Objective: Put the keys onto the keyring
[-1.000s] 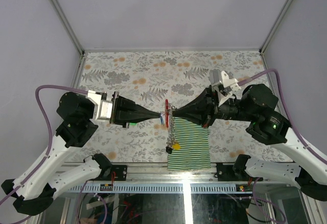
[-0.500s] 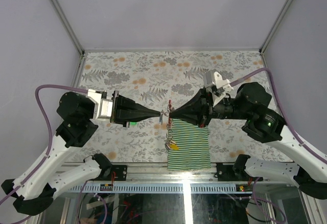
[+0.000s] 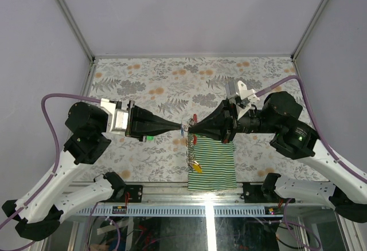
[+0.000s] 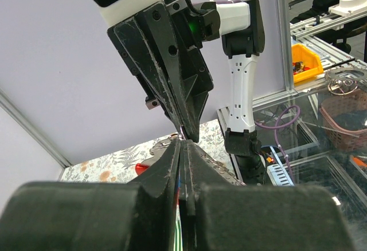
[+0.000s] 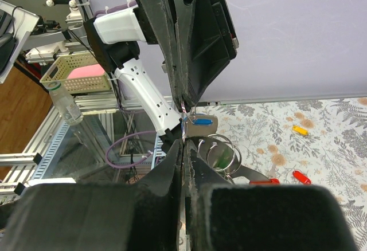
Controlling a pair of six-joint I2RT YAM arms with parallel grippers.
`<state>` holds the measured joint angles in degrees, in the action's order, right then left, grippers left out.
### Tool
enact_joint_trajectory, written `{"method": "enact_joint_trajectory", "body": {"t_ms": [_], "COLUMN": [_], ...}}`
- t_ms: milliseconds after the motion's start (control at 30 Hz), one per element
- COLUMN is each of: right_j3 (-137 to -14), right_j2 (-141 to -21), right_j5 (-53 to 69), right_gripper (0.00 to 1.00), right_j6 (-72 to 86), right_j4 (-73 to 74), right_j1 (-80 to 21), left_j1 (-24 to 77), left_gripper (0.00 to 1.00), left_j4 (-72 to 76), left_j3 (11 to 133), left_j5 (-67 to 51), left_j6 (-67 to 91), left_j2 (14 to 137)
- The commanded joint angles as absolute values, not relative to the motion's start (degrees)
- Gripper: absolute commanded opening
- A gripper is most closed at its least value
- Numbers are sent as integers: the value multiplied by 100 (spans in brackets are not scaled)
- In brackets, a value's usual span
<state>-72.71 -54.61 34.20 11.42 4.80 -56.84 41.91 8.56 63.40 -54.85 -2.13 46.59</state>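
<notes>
My left gripper (image 3: 182, 128) and right gripper (image 3: 192, 128) meet tip to tip above the table's near middle. The left gripper (image 4: 184, 142) is shut on a key with a blue tag (image 5: 201, 121); a blue sliver shows between its jaws. The right gripper (image 5: 183, 142) is shut on a thin wire ring of the keyring (image 5: 221, 148). The keyring's red clip (image 3: 195, 118) sticks up beside the tips. Its chain (image 3: 193, 148) hangs down with a yellow-tagged key (image 3: 196, 167) at the bottom. A yellow-tagged key (image 5: 299, 129) and a red-tagged key (image 5: 301, 176) lie loose on the table.
A green-and-white striped cloth (image 3: 213, 165) lies at the table's near edge under the hanging chain. The floral table top (image 3: 172, 79) is bounded by metal frame posts and grey walls at back and sides.
The right gripper has shifted a little left and turned, so the red clip went from upright between the tips to tilted behind them. The hanging chain swung slightly. Both grippers stayed shut.
</notes>
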Motion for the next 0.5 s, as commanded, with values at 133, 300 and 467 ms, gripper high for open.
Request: {"method": "enact_joint_trajectory", "body": {"t_ms": [133, 300, 467], "right_j3": [-7497, -7497, -7488], "right_j2": [-5405, -5409, -5393], "right_j5": [3382, 3359, 3273], "right_gripper": [0, 0, 0], "right_j6": [1194, 1212, 1215], "right_j4": [-70, -98, -119], "right_j1": [-5682, -5682, -5684], "left_j1": [4212, 4215, 4206], "left_gripper": [0, 0, 0], "left_j4": [1051, 985, 944], "left_j3": [6398, 6440, 6491], "left_j5": [-5537, -5639, -5766], "left_j6": [-113, -93, -62], "left_j2": [4633, 4657, 4706]}}
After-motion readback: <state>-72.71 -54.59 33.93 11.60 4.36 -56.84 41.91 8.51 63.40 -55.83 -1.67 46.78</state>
